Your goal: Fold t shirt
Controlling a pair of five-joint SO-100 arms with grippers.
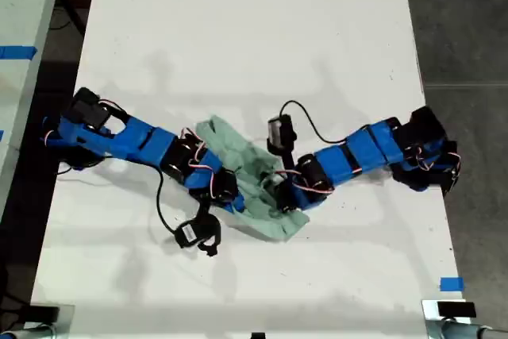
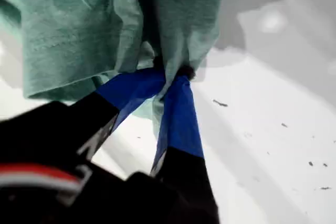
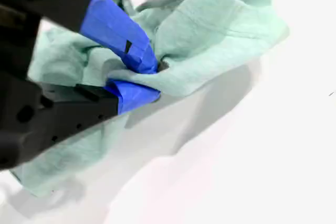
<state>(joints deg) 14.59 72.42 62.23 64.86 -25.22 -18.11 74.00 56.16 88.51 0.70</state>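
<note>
1. Claw status, my first gripper (image 2: 170,74): the two blue-taped jaws are pinched together on a fold of the small pale mint-green t shirt of thin wrinkled cloth (image 2: 79,35). The cloth hangs bunched from the jaw tips, above the white table top (image 2: 273,129).
2. Claw status, my second gripper (image 3: 152,80): the blue-taped jaws are closed on a gathered ridge of the t shirt (image 3: 220,30). One jaw lies over the cloth and the other under it.
3. White table top (image 1: 254,29): it fills most of the exterior view and carries both blue-and-black arms.
4. Arms: one arm (image 1: 135,140) reaches in from the exterior view's left. The other arm (image 1: 365,152) reaches in from the exterior view's right. The wrist views do not settle which arm is which.
5. T shirt (image 1: 238,152): it lies crumpled near the table's middle, between the two arm tips, running diagonally toward the exterior view's lower right. Both arm ends overlap it.
6. Blue tape marker (image 1: 451,283): it sits near the table's edge at the exterior view's lower right, well apart from the t shirt.
</note>
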